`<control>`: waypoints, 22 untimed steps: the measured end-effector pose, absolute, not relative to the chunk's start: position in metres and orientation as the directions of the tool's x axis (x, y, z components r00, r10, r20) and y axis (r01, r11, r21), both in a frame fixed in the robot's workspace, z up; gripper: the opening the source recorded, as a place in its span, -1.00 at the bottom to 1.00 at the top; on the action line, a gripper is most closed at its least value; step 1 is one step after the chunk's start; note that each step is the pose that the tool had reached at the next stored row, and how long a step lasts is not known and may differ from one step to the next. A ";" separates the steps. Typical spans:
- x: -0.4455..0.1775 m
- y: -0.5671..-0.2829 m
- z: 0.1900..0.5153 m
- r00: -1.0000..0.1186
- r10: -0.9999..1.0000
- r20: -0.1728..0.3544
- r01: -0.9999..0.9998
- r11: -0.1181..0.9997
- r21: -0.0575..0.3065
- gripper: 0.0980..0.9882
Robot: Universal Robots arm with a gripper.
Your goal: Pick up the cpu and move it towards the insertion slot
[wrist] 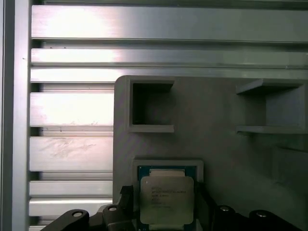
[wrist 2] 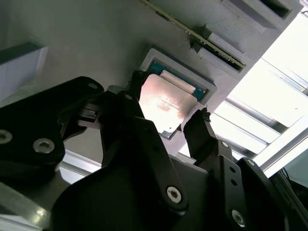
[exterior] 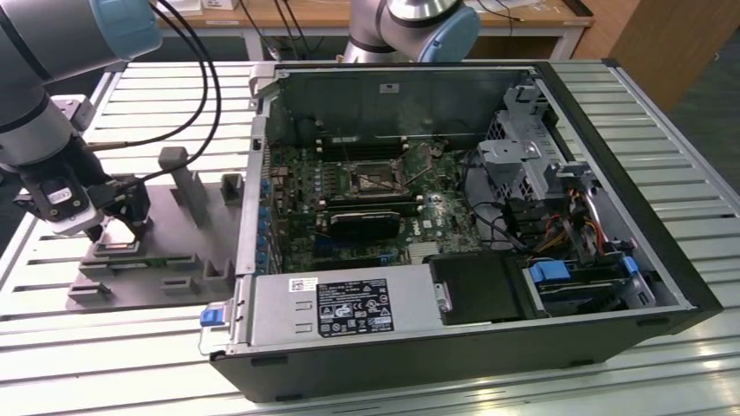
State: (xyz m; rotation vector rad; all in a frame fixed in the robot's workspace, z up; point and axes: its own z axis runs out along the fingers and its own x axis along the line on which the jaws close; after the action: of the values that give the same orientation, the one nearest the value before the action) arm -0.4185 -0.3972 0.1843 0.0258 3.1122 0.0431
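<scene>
The cpu, a flat square chip with a shiny metal top, lies in the square pocket of a grey fixture plate. In both wrist views my gripper straddles it, a black finger beside each of two opposite edges, but it is open and not gripping the chip. The exterior view has the gripper low over the plate at its left, with the cpu between the fingertips. The insertion slot, a silvery frame with a dark centre, sits on the motherboard inside the open computer case, well to that view's right of the gripper.
Upright grey blocks rise from the fixture plate just beyond the gripper. The case's metal side wall stands between plate and motherboard. A power supply, cables and drive cages crowd the case. A second arm stands behind. The table is slatted aluminium.
</scene>
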 end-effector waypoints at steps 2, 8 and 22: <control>-0.418 -0.397 0.184 -0.999 0.017 -0.029 0.016 0.999 0.028 0.06; -0.418 -0.397 0.185 -0.999 0.017 -0.029 0.016 0.999 0.028 -0.01; -0.418 -0.397 0.199 -0.999 0.017 -0.029 0.016 0.999 0.028 -0.01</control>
State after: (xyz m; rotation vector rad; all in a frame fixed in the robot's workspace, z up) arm -0.4185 -0.3972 0.1985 0.0254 3.1123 0.0430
